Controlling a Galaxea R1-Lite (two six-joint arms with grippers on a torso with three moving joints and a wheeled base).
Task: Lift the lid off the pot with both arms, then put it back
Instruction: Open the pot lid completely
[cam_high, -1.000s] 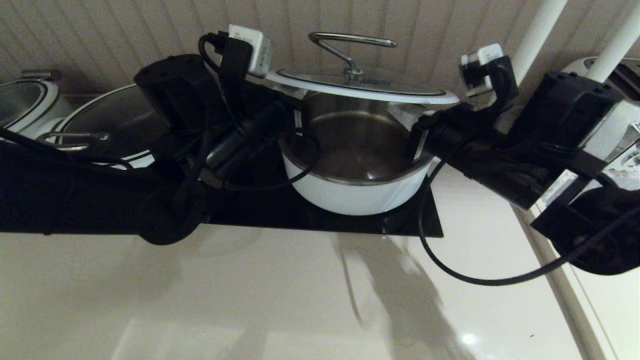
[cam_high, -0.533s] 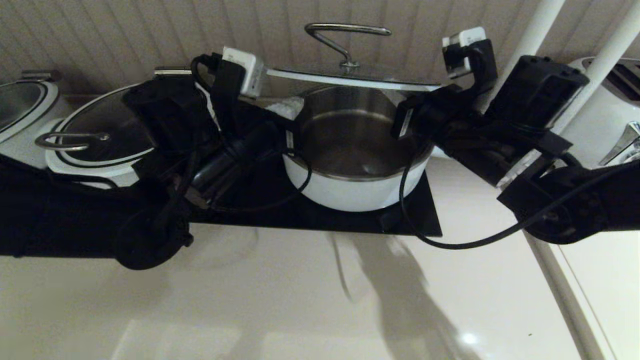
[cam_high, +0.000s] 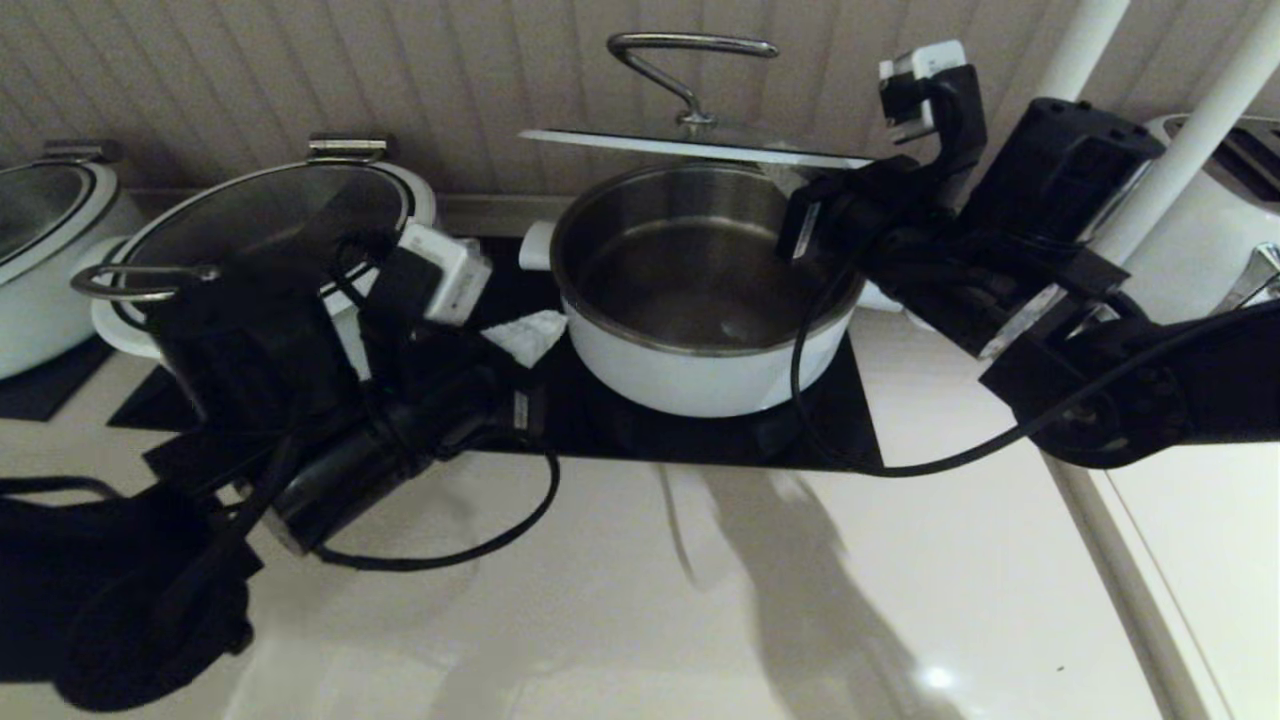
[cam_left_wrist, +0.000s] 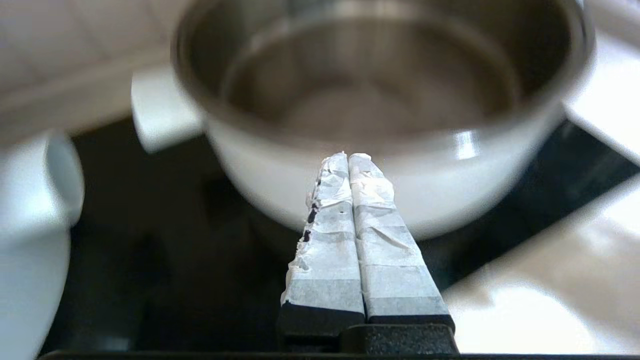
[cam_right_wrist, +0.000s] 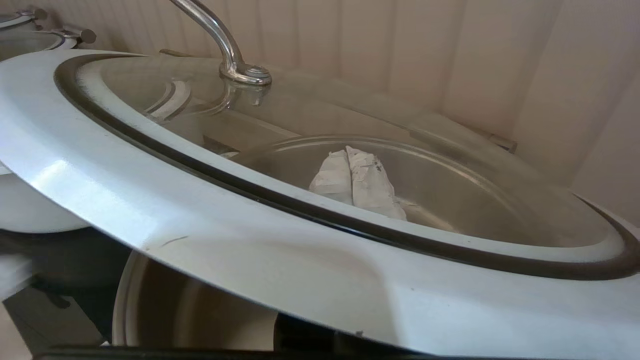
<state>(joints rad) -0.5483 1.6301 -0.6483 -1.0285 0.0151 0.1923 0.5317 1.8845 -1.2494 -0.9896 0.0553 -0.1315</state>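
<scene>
Change: left gripper (cam_high: 525, 337) dropped away from the lid within the last half second, now low beside the pot's left side, over the black mat (cam_high: 640, 440) toward the worktop's back edge.
Left fingers: (cam_left_wrist: 325, 235) pressed together on nothing, tips aimed at the pot wall.
Lid (cam_high: 690, 147): glass, white rim, bent steel bar handle; held tilted in the air above the pot, well clear of its rim.
Right gripper (cam_right_wrist: 352, 182): under the lid at its right side, tips seen through the glass; looks like support from below, with the fingers closed together.
Pot (cam_high: 700, 370): white, steel-lined, empty, on the mat at back centre.
Meaning: lid carried by one arm only; lift apparently done, return still ahead, probably needing the left arm's help again.
Surface: glossy pale worktop, ribbed wall panel behind.
Neighbours: wider lidded pot (cam_high: 250, 230) toward the back-left; white toaster (cam_high: 1230, 230) at the right edge.
</scene>
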